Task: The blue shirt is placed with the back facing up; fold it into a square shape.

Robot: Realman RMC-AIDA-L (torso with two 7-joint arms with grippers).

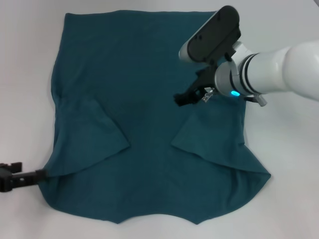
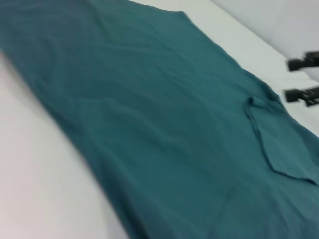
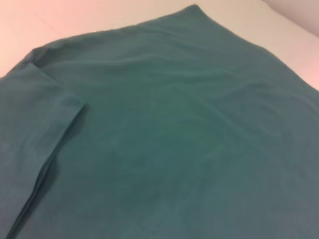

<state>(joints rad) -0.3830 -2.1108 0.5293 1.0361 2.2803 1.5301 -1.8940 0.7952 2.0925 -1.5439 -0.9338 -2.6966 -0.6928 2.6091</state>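
A: Shirt (image 1: 149, 124) hem or collar edge sits nearest, spread flat on the white table (image 1: 294, 209), back up, filling mid-scene. Both sleeves are folded in onto the body: left sleeve flap (image 1: 92, 132), right sleeve flap (image 1: 214, 142).

B: Grippers?

A: Right gripper (image 1: 192, 94) hangs over the shirt's right side, just far of the right flap, fingers spread, nothing pinched. Probably placed there to go for the right edge next. Left gripper (image 1: 12, 177) is low at the near left corner, beside the shirt edge; it's spread.

B: Edges, room?

A: Far edge is straight, left and right edges are a bit wavy, near corners flare out. Bare table on all sides; more room right and left than far. Folding inward looks unobstructed.
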